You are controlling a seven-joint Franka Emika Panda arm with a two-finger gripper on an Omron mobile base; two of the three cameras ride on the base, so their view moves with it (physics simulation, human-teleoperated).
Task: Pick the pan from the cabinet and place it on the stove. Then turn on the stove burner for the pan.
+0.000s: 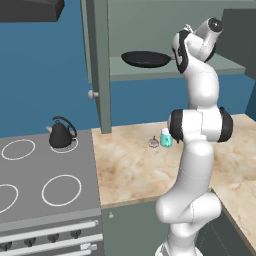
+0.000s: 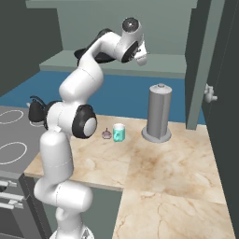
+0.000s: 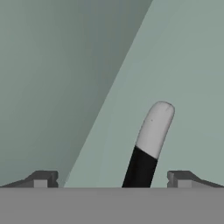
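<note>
Straddling pan (image 3: pixel 148 144) handle, tool (image 3: pixel 113 179) open

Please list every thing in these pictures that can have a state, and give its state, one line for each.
pan: on the cabinet's shelf, not lifted, handle between the fingertips
cabinet: doors open
gripper: open, astride the pan's handle
kettle: upright on a back burner ring
stove: front rings bare
teal cup: upright on the counter

Your arm (image 1: pixel 192 165) is glossy white, built of rounded, bulbous segments. Black bands ring 2 joints: 1 wide collar mid-arm and 1 nearer the wrist. The wrist ends in a grey cap with a dark round centre. The gripper (image 3: pixel 112 179) has 2 small dark grey, blocky fingertips.
</note>
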